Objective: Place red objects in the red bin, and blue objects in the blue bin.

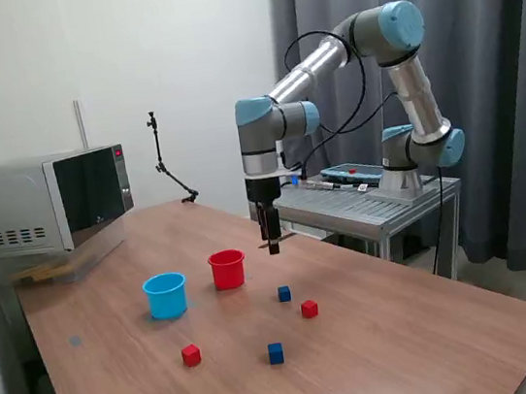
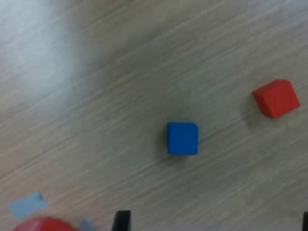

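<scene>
My gripper (image 1: 271,243) hangs above the table just to the exterior view's right of the red bin (image 1: 227,269), a small red cup. In the wrist view the two fingertips (image 2: 121,220) stand far apart with nothing between them, so the gripper (image 2: 213,225) is open. A dark blue cube (image 1: 284,294) (image 2: 183,138) lies on the wood below and in front of it, with a red cube (image 1: 309,309) (image 2: 275,98) beside it. Nearer the front edge lie another red cube (image 1: 191,355) and another blue cube (image 1: 275,353). The light blue bin (image 1: 166,295) stands to the left of the red bin (image 2: 43,225).
A microwave (image 1: 48,203) sits at the table's back left corner. A thin black stand (image 1: 165,162) rises at the back edge. The arm's base stands on a metal cart (image 1: 372,203) beyond the table's right side, with a dark curtain behind it.
</scene>
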`<state>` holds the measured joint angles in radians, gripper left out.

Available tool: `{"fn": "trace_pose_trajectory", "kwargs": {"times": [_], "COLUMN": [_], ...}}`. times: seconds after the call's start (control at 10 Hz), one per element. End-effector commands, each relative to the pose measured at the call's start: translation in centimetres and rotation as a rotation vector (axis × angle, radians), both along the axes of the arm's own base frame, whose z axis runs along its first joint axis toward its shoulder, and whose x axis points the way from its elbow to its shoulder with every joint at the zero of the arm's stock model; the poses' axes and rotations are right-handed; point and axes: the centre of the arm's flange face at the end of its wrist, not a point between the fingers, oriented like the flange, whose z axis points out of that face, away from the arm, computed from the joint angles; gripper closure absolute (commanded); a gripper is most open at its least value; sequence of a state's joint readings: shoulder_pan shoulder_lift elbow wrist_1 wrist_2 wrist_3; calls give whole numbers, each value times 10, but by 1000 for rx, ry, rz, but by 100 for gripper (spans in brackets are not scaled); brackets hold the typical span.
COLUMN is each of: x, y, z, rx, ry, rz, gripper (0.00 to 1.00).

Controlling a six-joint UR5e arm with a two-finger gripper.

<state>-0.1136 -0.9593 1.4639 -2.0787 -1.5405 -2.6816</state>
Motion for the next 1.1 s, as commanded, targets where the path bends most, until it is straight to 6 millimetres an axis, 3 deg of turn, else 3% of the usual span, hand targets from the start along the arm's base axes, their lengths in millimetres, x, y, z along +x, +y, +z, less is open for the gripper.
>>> {"fn": "trace_pose_trajectory", "kwargs": {"times": [0.0, 0.2, 0.5, 0.7, 1.0], "x": [-4, -6, 11, 27, 32], "y": [-5, -5, -11, -29, -34], "z": [-22, -30, -52, -68, -72], "rx": [-7, -5, -6, -6, -8], "ry": [2, 20, -9, -14, 44], "rz": [-51, -128, -149, -125, -107], "gripper": [0, 0, 0, 0, 0]}}
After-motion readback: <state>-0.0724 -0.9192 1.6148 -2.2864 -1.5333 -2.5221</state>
